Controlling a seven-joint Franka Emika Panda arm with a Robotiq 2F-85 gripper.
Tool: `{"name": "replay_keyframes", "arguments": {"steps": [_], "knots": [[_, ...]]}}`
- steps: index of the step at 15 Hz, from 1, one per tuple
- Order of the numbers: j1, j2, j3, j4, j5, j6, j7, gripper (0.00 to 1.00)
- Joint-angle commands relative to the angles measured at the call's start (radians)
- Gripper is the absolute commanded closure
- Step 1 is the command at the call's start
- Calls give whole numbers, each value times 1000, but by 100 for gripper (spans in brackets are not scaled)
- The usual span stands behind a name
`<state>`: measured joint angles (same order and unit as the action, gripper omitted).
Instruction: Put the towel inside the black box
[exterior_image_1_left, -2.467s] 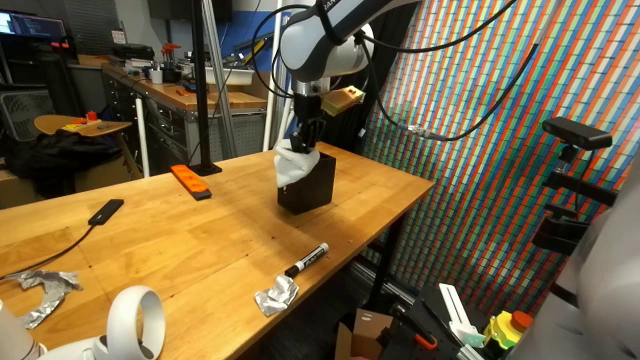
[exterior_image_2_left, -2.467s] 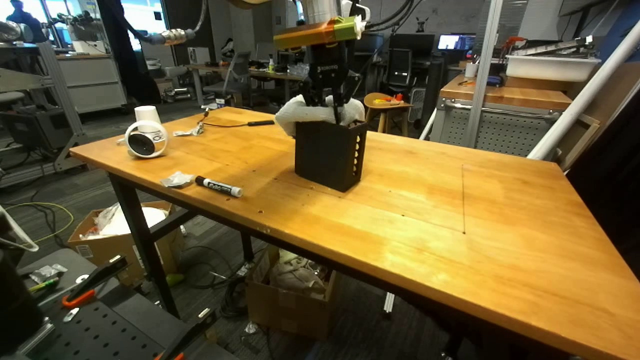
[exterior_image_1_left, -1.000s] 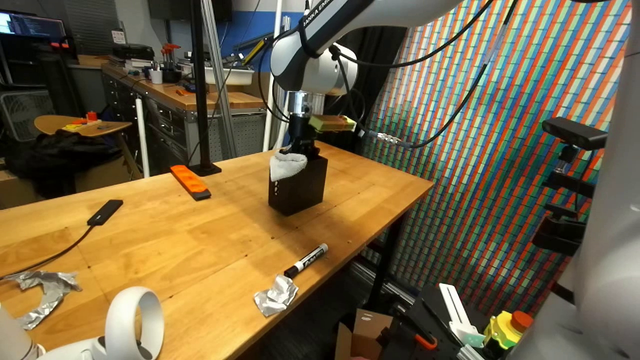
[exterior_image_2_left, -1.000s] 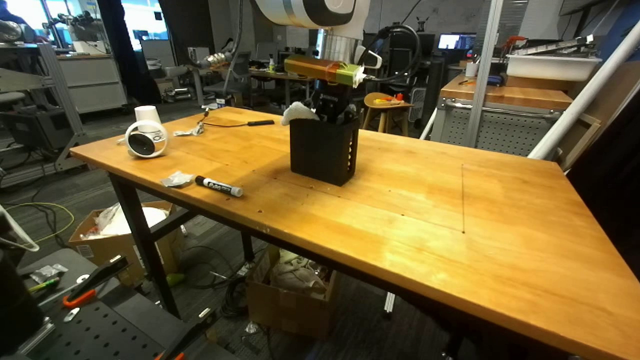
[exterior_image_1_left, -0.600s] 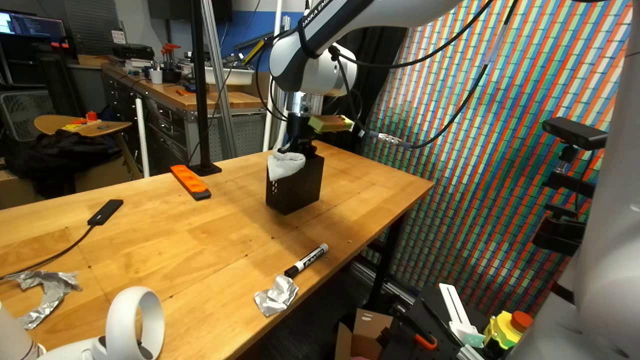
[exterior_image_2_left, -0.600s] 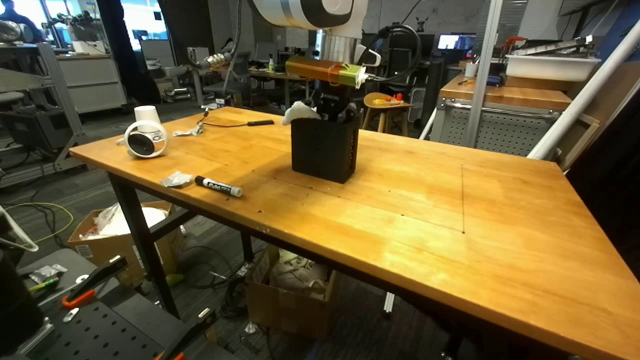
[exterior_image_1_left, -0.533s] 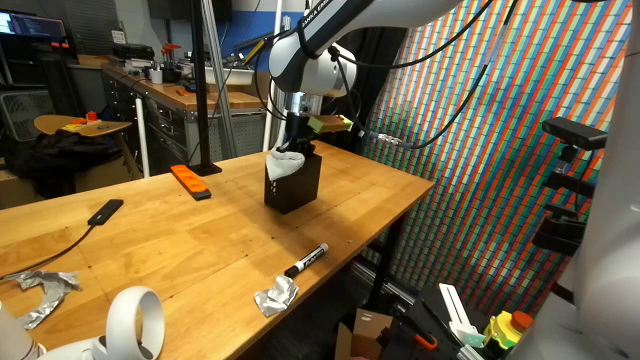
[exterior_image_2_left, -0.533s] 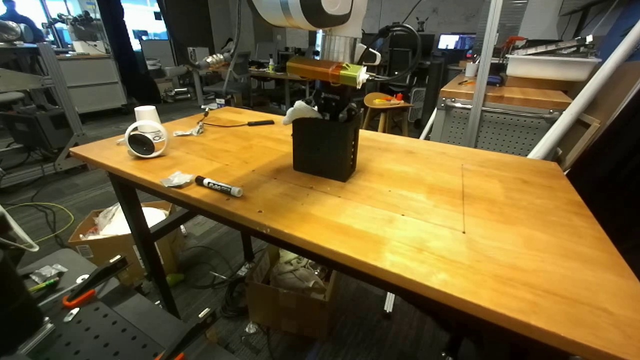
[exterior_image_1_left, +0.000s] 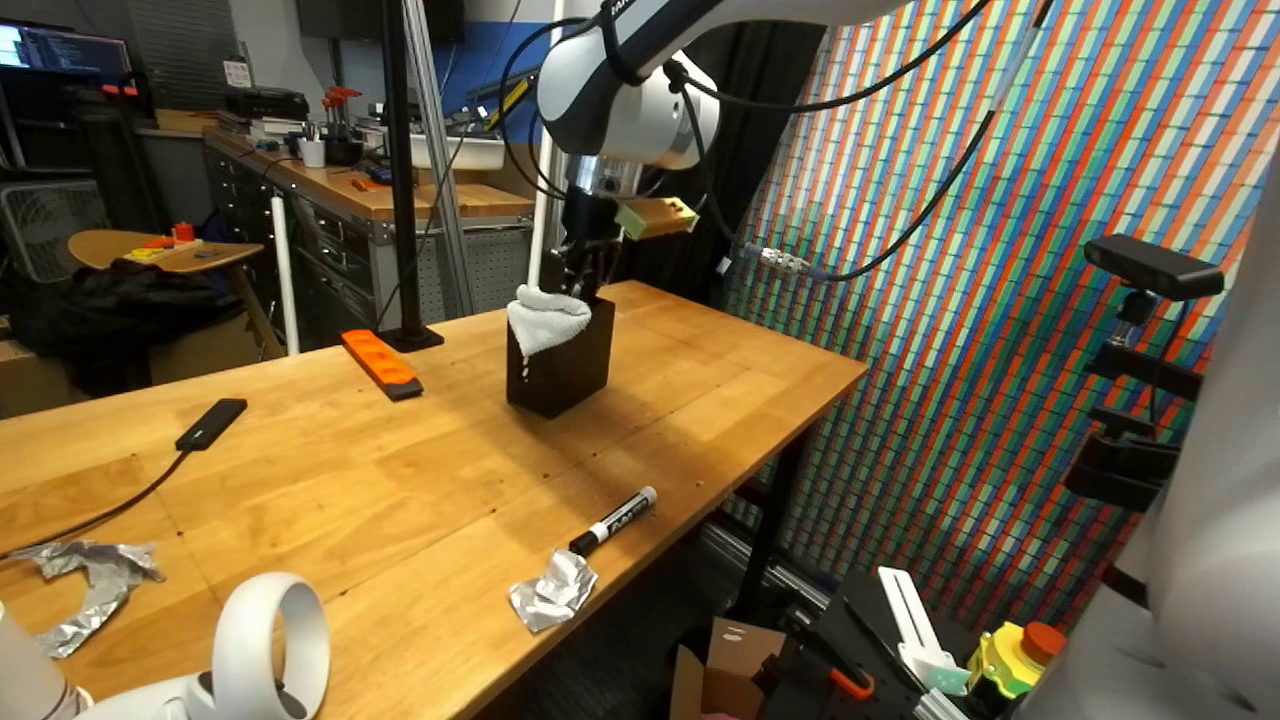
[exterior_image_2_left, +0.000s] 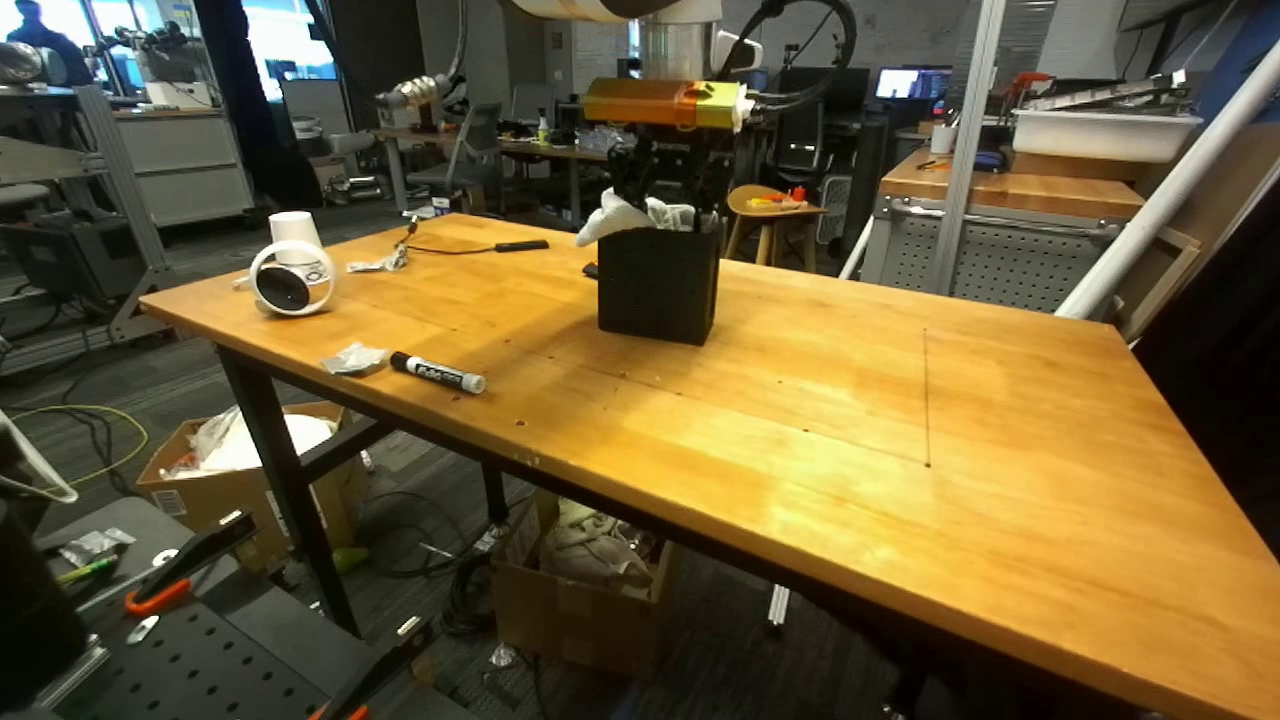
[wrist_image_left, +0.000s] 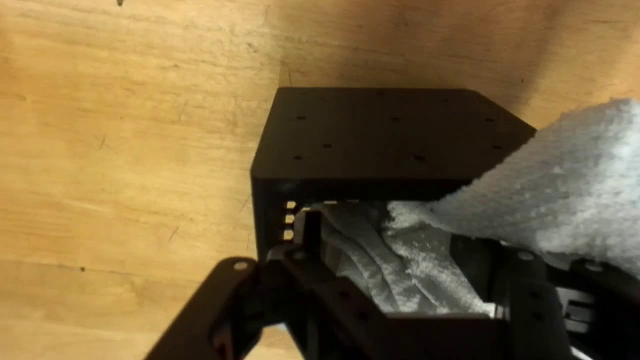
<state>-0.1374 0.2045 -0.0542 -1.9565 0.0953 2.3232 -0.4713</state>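
1. The towel (exterior_image_1_left: 548, 318) lies partly inside the black box (exterior_image_2_left: 656, 285): folds sit between the fingers of the end effector (wrist_image_left: 392, 246), and a loose flap hangs over the rim beside it.
2. The end effector is open, its fingers wide apart at the mouth of the box; whether either one touches the cloth, I cannot tell.
3. Beneath the end effector, the box stands upright on the worktop (exterior_image_2_left: 860, 400).
4. Well apart from the end effector lies a marker (exterior_image_1_left: 613, 521), crumpled foil (exterior_image_1_left: 554, 591) just beside its black end.
5. Also well apart from it are an orange strip (exterior_image_1_left: 381, 364), a black adapter (exterior_image_1_left: 211, 424) on a cord and a white controller (exterior_image_2_left: 318, 258).
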Motion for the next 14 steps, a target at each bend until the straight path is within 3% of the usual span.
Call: {"name": "replay_keyframes", "arguments": {"steps": [1,14], "knots": [[-1,-87,18,-40,7,36,-61,1],[60,-250,21,-191,42,80,-215,0]]}}
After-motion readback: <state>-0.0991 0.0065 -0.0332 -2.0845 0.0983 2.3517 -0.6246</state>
